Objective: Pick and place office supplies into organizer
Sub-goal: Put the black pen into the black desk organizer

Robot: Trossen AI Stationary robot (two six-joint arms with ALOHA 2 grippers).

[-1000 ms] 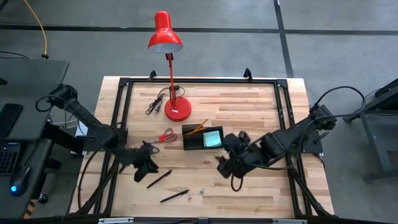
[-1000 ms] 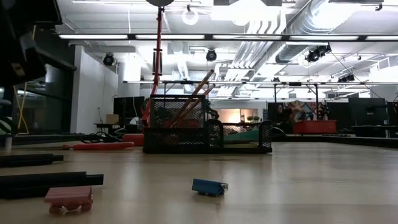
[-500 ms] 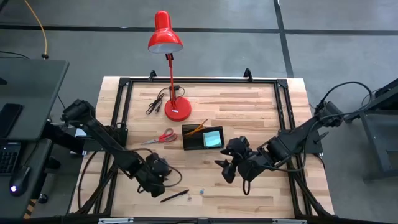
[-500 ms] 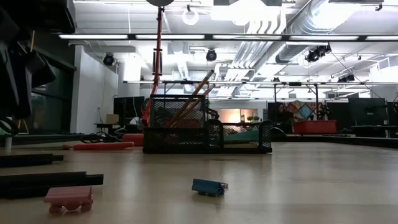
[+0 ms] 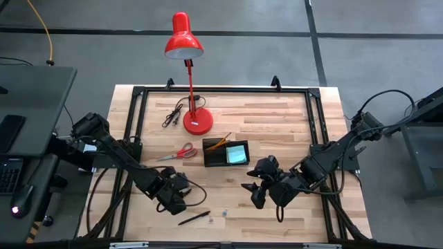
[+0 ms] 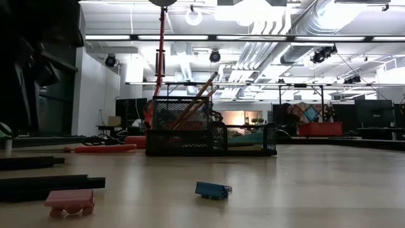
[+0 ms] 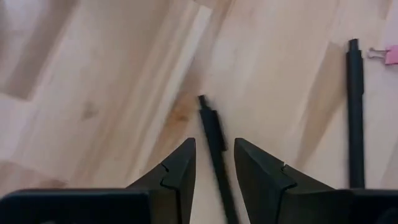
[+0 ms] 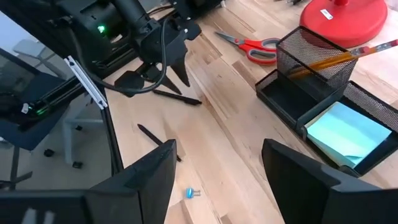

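Left gripper [image 7: 213, 163] is down at the table's near-left, fingers parted astride one black pen [image 7: 214, 146], nothing pinched; the pen's long axis runs straight out between them. Second black pen [image 7: 355, 112] lies alongside, so two pens. Right gripper [image 8: 217, 171] hovers open, empty, near the organizer [image 8: 292, 99]

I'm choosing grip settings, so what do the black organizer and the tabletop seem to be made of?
The small black three-compartment desk organizer looks like matte black wire mesh, probably metal: the orange pencil and teal sticky-note pad show through its fine lattice walls. The table looks like pale butcher-block wood with a smooth, faintly glossy finish: joined planks with visible grain.
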